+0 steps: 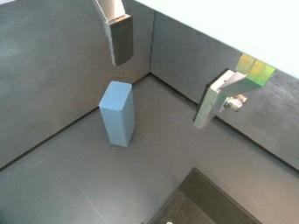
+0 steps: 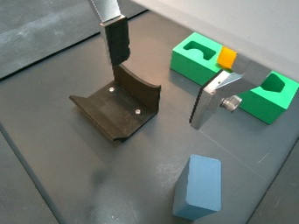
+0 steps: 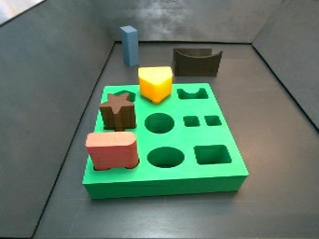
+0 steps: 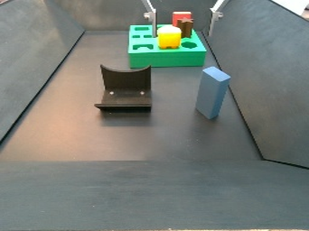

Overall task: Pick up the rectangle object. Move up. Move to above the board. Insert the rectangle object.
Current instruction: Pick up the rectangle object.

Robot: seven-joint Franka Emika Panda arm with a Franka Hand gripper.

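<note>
From my wrist cameras I have the gripper (image 1: 163, 74) up in the air with its two silver fingers (image 1: 121, 39) spread wide and nothing between them; the block (image 1: 118, 112) stands on the floor below the gap, untouched. In a side view only the finger tips (image 4: 150, 14) show at the frame's upper edge, above the far part of the floor, and the arm itself is cut off. The block (image 4: 212, 92) is upright, long axis vertical, resting on its small end, broad faces plain; it sits near the floor's right wall in that view, roughly level with the fixture (image 4: 123, 88), which stands well apart from it toward the middle. In a wrist view the block (image 2: 198, 185) looks foreshortened, so I see mostly its top and one side. From the opposite side view it (image 3: 129, 45) stands in a far corner of the floor, by the walls, its foot visible behind the board (image 3: 234, 177). The board (image 4: 154, 60) lies flat toward the floor's other end, carrying a yellow piece (image 3: 155, 84), a dark star piece (image 3: 116, 110) and a red-pink piece (image 3: 111, 151) on it, with several holes open. In a wrist view a wide part of the green board (image 1: 257, 70) shows past a finger.
</note>
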